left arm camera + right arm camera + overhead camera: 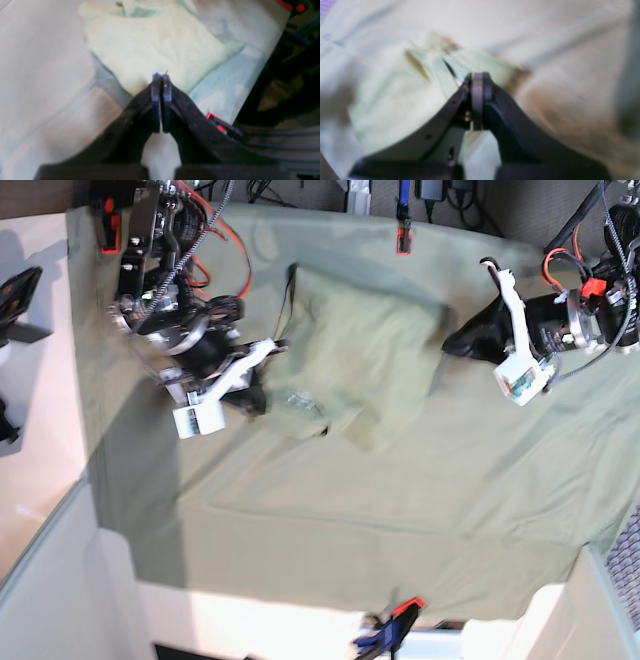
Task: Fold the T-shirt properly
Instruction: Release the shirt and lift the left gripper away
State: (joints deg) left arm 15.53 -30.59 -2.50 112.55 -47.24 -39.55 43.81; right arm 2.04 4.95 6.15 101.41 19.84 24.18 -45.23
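Green tablecloth (400, 510) covers the whole work surface, held at the far and near edges by red clamps (403, 240). On it, in the far middle part, lies the T-shirt (355, 350), a little lighter than the cloth, folded into a rough, wrinkled block.

In the base view the right arm reaches in from the far left corner and bends down toward the left edge of the T-shirt. The right gripper (476, 80) has its jaws pressed together; whether any fabric is between them I cannot tell, because the wrist picture is blurred.

The left arm comes in from the right side, almost level, and points toward the right edge of the T-shirt. The left gripper (161, 80) is also closed, jaws touching, with nothing visible between them.
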